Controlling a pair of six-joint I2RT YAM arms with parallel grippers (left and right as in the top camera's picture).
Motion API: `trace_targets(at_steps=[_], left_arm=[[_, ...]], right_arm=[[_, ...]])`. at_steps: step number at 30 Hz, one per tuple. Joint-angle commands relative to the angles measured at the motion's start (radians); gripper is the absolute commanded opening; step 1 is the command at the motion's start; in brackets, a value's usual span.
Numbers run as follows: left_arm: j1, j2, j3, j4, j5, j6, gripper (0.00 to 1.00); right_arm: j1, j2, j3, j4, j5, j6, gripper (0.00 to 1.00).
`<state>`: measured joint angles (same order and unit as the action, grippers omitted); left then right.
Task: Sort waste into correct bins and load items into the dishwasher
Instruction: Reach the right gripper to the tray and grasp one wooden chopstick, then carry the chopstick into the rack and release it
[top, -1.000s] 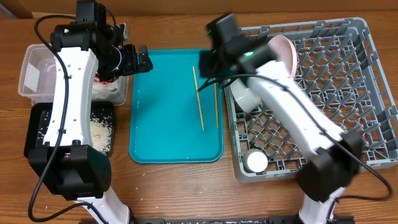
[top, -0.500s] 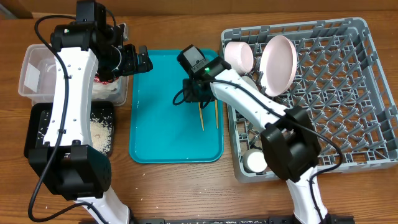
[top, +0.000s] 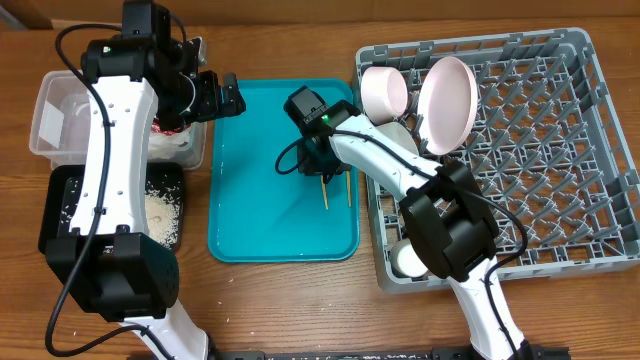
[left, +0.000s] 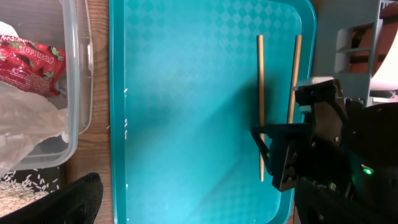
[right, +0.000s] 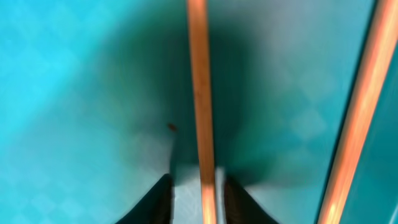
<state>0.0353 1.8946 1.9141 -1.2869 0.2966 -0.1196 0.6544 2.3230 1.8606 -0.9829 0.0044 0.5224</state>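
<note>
The right gripper (right: 200, 198) is down on the teal tray (top: 250, 210), its fingers either side of 1 chopstick (right: 199, 87), placed to lift it along its length. The pads are still closing on its flanks, so it is not yet pinched, though this close view is blurred. The second chopstick (right: 356, 124) lies just beside, untouched. The left gripper (top: 218, 97) hangs spread and empty over the seam between tray and clear tub (top: 45, 120), out of the way. The tub holds the napkin (left: 25, 124) and red wrapper (left: 28, 59); the black tray (top: 58, 215) holds rice (top: 160, 212). The dish rack (top: 590, 150) carries the pink plate (top: 447, 100) and small pink dish (top: 383, 90) on edge, plus a white cup (top: 402, 262) — only the 2 chopsticks are left to load.
</note>
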Motion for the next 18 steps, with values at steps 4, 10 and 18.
trace_targets(at_steps=[4,10,18], left_arm=[[0.002,-0.006,0.014,0.002,0.007,0.011,1.0],[0.002,-0.006,0.014,0.002,0.007,0.011,1.0],[0.002,-0.006,0.014,0.002,0.007,0.011,1.0]], right_arm=[[0.001,0.024,-0.002,-0.059,-0.007,0.006,0.04],[0.001,-0.022,0.048,-0.166,-0.006,-0.026,0.04],[0.001,-0.291,0.13,-0.339,0.008,-0.109,0.04]])
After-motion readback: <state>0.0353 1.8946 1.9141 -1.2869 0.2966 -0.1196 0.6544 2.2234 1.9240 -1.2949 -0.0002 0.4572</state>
